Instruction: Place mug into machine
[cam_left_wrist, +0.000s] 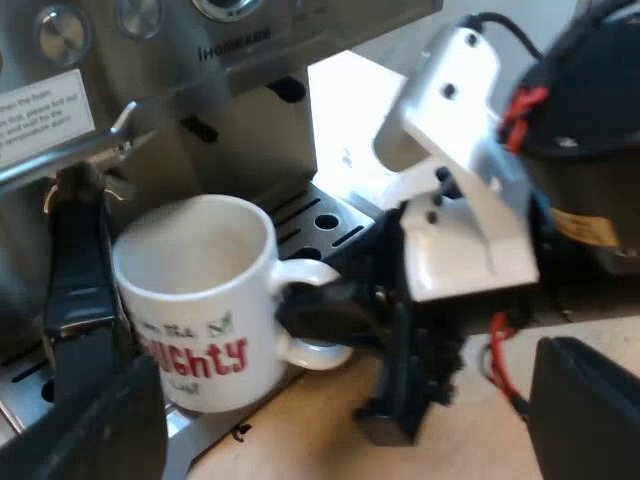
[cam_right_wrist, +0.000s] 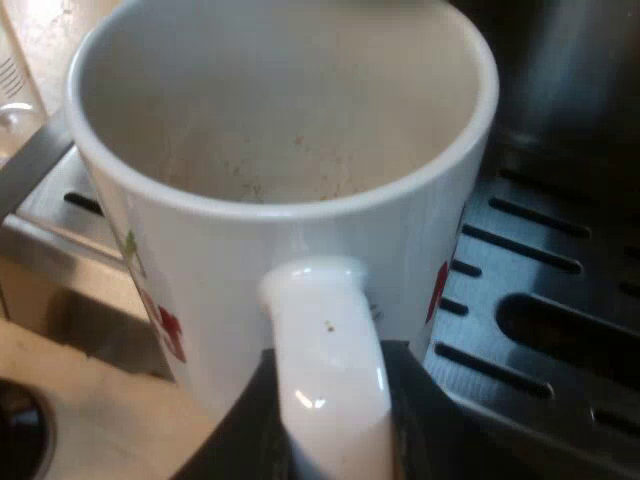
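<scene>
Right claw (cam_right_wrist: 330, 440): pinched on handle (cam_right_wrist: 325, 360) of white ceramic mug (cam_left_wrist: 195, 300), at steel espresso machine's (cam_left_wrist: 250, 120) slotted drip tray (cam_right_wrist: 540, 290); left claw (cam_left_wrist: 320, 300): spread, flanking mug.

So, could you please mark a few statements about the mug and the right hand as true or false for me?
1. The mug is empty. True.
2. The right hand holds the mug by its handle. True.
3. The mug lies on its side. False: it stands upright at the machine's drip tray.
4. The mug's lettering is blue. False: it is red.
</scene>
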